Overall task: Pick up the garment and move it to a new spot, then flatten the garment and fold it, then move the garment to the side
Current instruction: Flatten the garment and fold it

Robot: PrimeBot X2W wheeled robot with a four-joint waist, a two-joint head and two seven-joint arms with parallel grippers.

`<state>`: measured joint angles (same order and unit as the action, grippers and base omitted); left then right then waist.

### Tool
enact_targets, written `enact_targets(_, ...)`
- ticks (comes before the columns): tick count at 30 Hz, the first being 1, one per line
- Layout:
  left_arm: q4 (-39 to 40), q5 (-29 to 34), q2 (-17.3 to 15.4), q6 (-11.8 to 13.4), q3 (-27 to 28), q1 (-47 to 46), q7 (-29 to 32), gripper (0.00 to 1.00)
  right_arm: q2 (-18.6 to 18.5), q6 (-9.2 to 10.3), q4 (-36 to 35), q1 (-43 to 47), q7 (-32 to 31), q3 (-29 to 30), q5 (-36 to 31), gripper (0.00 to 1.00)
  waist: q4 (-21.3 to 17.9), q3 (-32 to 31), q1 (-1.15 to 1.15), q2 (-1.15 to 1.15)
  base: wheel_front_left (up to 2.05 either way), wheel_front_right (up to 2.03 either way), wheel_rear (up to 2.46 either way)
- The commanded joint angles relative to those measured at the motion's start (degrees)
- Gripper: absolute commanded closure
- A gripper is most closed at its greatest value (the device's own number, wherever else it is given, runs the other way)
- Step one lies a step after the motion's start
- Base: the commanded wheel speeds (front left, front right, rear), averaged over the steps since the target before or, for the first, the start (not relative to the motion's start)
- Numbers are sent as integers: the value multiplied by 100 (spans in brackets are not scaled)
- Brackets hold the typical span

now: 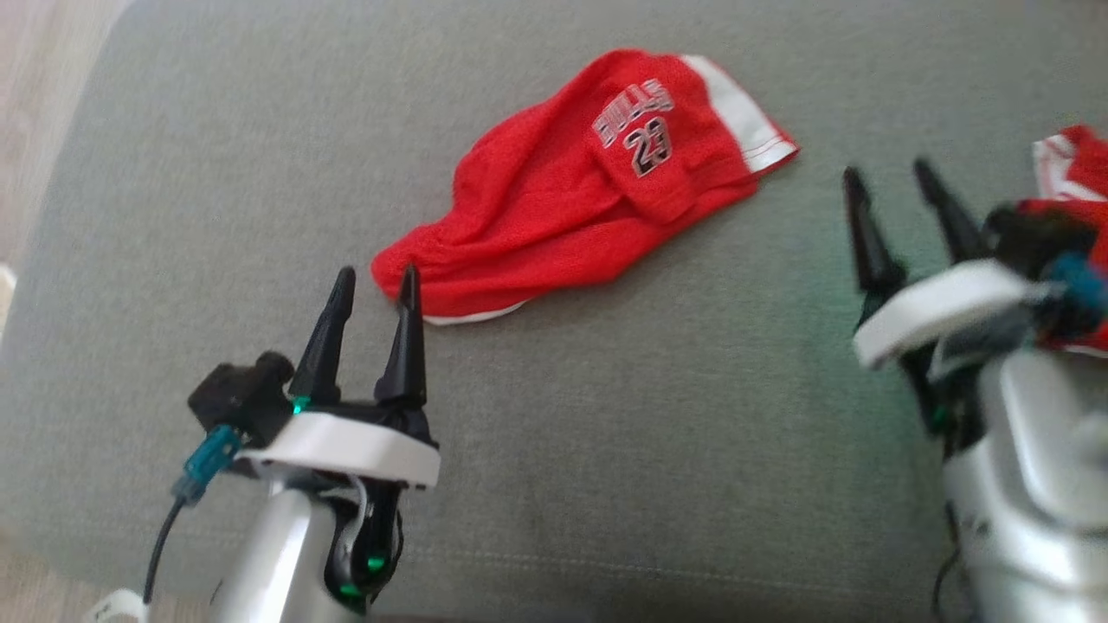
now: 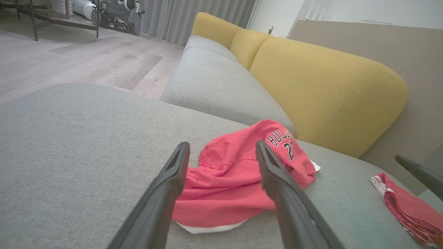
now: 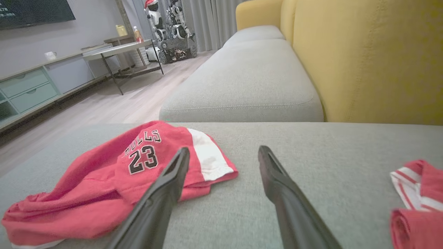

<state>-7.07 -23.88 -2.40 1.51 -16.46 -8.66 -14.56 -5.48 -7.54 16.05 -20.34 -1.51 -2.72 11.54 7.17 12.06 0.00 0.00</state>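
Note:
The garment (image 1: 571, 190) is a pair of red basketball shorts with a white side stripe and the number 23, lying crumpled on the grey sofa seat (image 1: 606, 433); it also lies ahead in the left wrist view (image 2: 238, 180) and at lower left in the right wrist view (image 3: 114, 180). My left gripper (image 1: 374, 287) stands open just short of the waistband end, its right fingertip at the cloth's edge, holding nothing. My right gripper (image 1: 892, 180) is open and empty, off to the right of the shorts' white-striped hem.
A second red and white garment (image 1: 1069, 164) lies at the right edge of the seat, behind my right arm; it shows as well in the right wrist view (image 3: 418, 204). Yellow back cushions (image 2: 325, 86) rise behind the seat. Wooden floor (image 2: 86, 58) lies to the left.

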Motion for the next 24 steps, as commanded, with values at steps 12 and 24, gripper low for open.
enact_targets(12,272,-277,-48,90,-250,-660,-44,0,-714,5,1889,-2043,-1152,41,848,0,938,998,0,0,0,0,0)
enact_targets(24,260,-359,-48,147,-350,-706,-44,0,-1159,5,2668,-2886,-854,-688,1104,100,1116,1066,0,0,0,0,0)
